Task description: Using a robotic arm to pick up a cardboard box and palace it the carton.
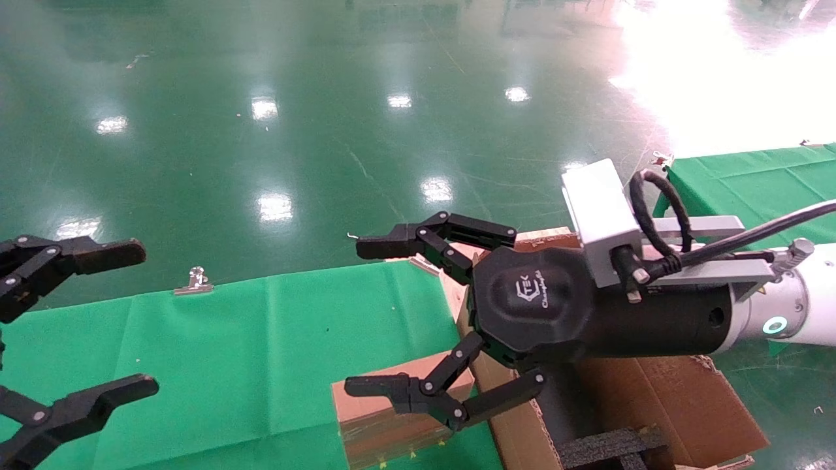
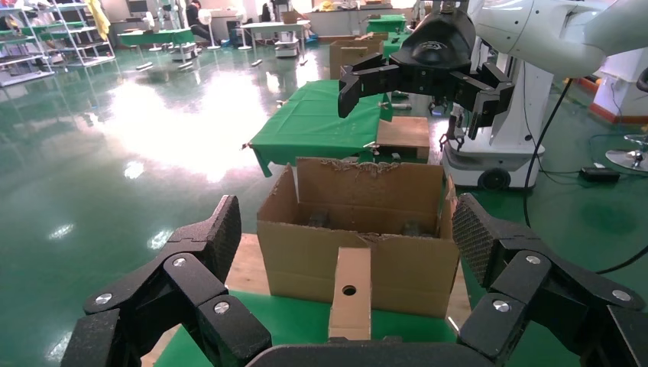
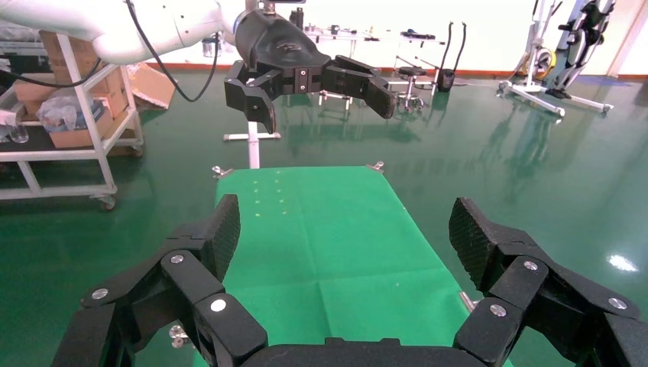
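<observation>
The right claw [image 1: 392, 320] is wide open and empty, hovering above the bench [image 1: 228, 346]; the cardboard box [image 1: 385, 418] stands on the green cloth directly beneath its lower finger, touching the outer wall of the carton [image 1: 659, 398]; seen from the left wrist, the box stands on edge, long axis level, towards the carton; the left claw [image 1: 85, 326], also open, holds well apart; the right arm is judged nearer.
</observation>
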Available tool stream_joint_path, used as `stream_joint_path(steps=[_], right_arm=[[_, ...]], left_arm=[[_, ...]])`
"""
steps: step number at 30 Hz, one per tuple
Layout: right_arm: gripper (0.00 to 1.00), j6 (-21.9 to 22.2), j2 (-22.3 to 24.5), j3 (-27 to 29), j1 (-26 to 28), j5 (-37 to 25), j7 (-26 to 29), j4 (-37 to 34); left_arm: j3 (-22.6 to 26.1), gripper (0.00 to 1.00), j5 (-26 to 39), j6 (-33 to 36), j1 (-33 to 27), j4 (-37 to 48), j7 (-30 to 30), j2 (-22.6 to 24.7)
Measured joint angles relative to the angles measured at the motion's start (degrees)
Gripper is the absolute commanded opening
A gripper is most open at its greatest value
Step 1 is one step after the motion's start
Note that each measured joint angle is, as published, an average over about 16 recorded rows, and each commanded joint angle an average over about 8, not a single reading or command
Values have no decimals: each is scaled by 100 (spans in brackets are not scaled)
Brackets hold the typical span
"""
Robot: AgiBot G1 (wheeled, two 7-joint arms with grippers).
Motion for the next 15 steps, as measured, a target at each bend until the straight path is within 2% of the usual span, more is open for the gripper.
stream_joint_path(steps=[15], right_arm=[[100,0,0,0,0,0,0,0]], left_arm=[[0,100,0,0,0,0,0,0]])
